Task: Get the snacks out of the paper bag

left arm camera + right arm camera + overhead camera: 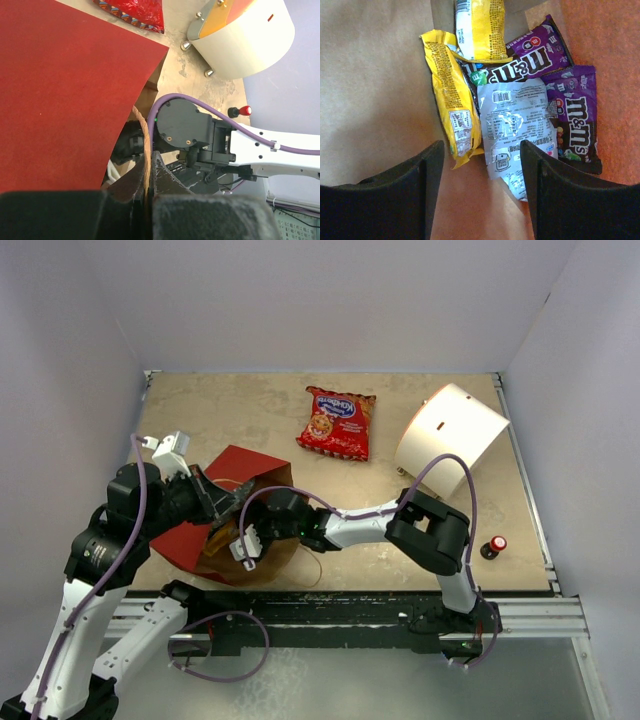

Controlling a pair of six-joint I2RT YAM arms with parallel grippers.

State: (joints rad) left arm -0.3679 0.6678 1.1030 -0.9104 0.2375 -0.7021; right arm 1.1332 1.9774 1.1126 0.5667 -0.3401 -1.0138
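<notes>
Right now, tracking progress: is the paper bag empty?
Not empty: a silver foil pack, purple candy packets and yellow packets lie inside the paper bag.

White "m&m" logo on 2 purple candy pkts (577,120); silver foil pack (515,120) print illegible

Left claw (149,172) clamped on the brown cord handle of the large red paper carrier bag (65,100) — red panel leftward, white cylinder (245,40) ahead-right.

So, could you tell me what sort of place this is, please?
Probably a robot test cell in a lab: plain pale walls box in a tabletop, two robot arms sit on a metal rail at its near edge, and a paper bag serves as a prop.
</notes>
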